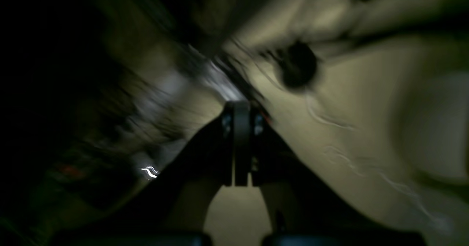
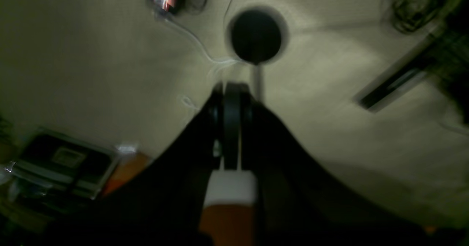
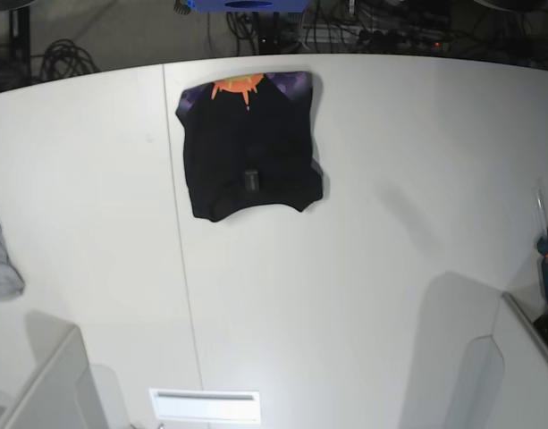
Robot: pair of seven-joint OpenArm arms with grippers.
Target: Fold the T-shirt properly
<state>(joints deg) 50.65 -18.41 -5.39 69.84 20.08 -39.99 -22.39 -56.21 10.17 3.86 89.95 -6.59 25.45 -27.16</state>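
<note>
One folded T-shirt at the far edge, both grippers closed and empty

One white table (image 3: 345, 268) fills the base view, with a seam running from its far edge to its near edge left of centre. Its surface is mostly bare, lit brightly at the near middle.

Next in size, the T-shirt (image 3: 248, 147) lies flat as a compact, roughly square black bundle against the far edge, just right of the seam. Its orange and purple print shows along the side nearest that far edge, and a small tag sits near the bundle's middle. Neither arm touches it; parts of both arms appear in the base view only at the near corners.

At the left edge of the table a small grey cloth (image 3: 0, 264) lies crumpled, well apart from the shirt.

Smaller still, the left gripper (image 1: 241, 105) shows in its wrist view with jaws pressed together and nothing between them. That picture is heavily smeared, so what lies beyond it is hard to name; a dark round shape (image 1: 296, 66) sits past the fingertips on a pale surface, possibly a hole or a cap.

The right gripper (image 2: 232, 88) likewise has its jaws together, holding nothing. Beyond it, a dark round opening (image 2: 256, 35) lies in a pale surface, with a thin clear cable (image 2: 190, 37) trailing toward it
</note>
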